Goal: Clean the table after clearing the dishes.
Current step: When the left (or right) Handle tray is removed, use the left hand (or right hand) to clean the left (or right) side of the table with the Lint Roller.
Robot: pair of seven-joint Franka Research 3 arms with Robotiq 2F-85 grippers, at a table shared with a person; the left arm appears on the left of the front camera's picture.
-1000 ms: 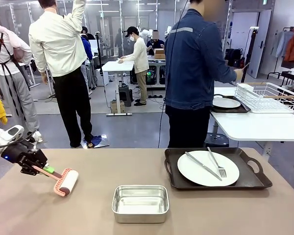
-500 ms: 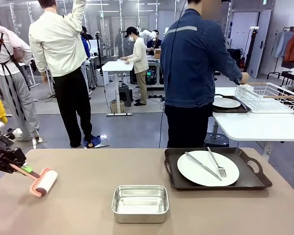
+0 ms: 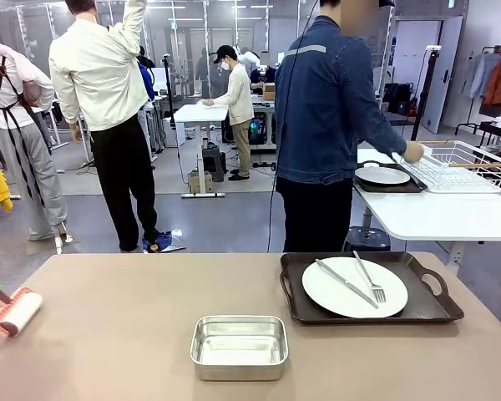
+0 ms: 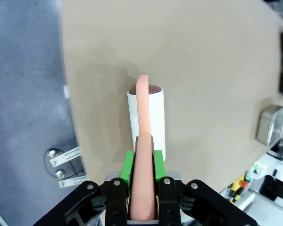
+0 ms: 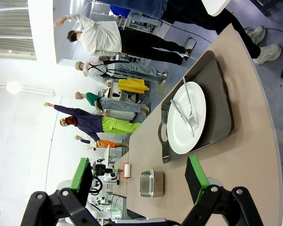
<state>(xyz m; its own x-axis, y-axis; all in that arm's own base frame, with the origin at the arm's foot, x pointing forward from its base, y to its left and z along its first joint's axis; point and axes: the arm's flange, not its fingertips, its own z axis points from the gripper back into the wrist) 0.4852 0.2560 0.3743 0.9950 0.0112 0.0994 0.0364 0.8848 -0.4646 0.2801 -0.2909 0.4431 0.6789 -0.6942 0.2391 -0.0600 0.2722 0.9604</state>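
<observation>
Broadly, the worktop (image 3: 150,317) is a plain matte beige-brown surface running the width of the front view, in a workshop room with a grey floor. Several people stand beyond it. A smaller white table (image 3: 442,219) stands behind its far right corner. A person in a denim jacket faces that table, back to the camera, with one hand (image 3: 414,151) at a white wire dish rack (image 3: 459,163).

The left claw (image 4: 142,162) is closed narrowly on the pink handle of a lint roller (image 4: 146,117), with a green pad on each side of the handle. The white roll sits at the worktop's left edge, just inside it. Whether it presses on the surface or rides just above it cannot be told. The right claw (image 5: 139,165) is spread wide, holds nothing and touches nothing. It looks along the worktop from the tray end.

On the right half of the worktop there is one black handled tray (image 3: 426,311). On it sits one round white plate (image 3: 351,294), and one knife (image 3: 344,282) and one fork (image 3: 369,280) lie across the plate. One shallow rectangular steel pan (image 3: 239,347) stands near the middle of the near edge, apart from the tray. A second tray (image 3: 405,187) with a second plate (image 3: 382,175) rests on the white table, just beside the rack. That makes two trays, two plates, one pan and one roller.
</observation>
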